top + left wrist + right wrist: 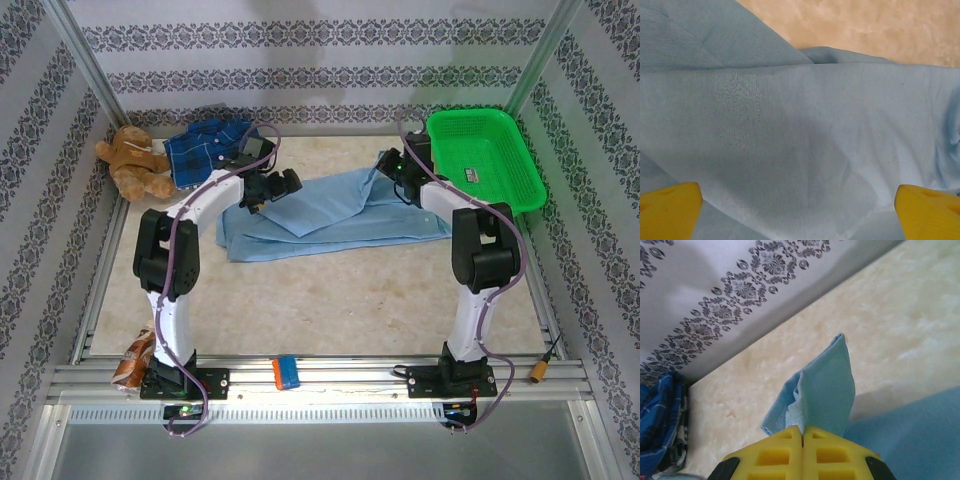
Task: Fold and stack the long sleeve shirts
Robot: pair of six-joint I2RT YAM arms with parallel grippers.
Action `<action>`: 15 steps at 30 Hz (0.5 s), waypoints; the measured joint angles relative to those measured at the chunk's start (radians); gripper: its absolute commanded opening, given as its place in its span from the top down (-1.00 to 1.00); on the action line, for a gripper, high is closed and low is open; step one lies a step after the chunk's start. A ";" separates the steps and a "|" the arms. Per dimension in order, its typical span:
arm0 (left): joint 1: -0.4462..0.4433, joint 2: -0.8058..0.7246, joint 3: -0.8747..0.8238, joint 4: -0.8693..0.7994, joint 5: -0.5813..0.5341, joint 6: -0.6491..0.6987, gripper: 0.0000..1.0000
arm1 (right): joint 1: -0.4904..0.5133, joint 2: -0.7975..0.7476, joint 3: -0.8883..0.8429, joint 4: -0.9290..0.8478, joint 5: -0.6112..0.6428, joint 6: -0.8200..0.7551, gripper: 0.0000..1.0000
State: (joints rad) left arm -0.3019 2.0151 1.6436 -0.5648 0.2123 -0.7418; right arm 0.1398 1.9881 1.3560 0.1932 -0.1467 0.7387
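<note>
- My right tool is clenched on a pinched-up corner of the plain light blue cloth shirt, at the shirt's far right end.
- My left tool is released, with its jaws spread wide over the shirt's far left part.
- The light blue shirt lies across the middle of the beige tabletop, partly doubled over. The dark blue plaid shirt sits crumpled in the far left corner.
- To fold cleanly, I would lower the left tool onto an edge that matches the right tool's corner. I would pinch only the layers I mean to move, then keep both tools level and the cloth taut.
- I cannot tell whether the left tool touches the cloth.
- I cannot make out whether the right tool holds cuff, hem or collar.
- The arms hide the shirt's far edge, and I see no buttons.
</note>
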 measured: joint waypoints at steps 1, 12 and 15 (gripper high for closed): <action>0.000 0.009 0.009 0.000 -0.004 -0.001 -0.97 | 0.000 -0.003 -0.007 0.001 0.000 0.000 0.97; 0.016 0.132 0.101 0.000 -0.067 0.004 -0.96 | -0.005 -0.078 -0.113 0.017 0.004 -0.003 0.92; 0.022 0.140 0.101 -0.008 -0.075 0.007 -0.96 | -0.014 -0.082 -0.125 0.018 0.006 -0.005 0.89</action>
State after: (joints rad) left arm -0.2798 2.1555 1.7447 -0.5732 0.1375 -0.7349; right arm 0.1261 1.9060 1.2312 0.2108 -0.1410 0.7341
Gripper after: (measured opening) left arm 0.983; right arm 0.059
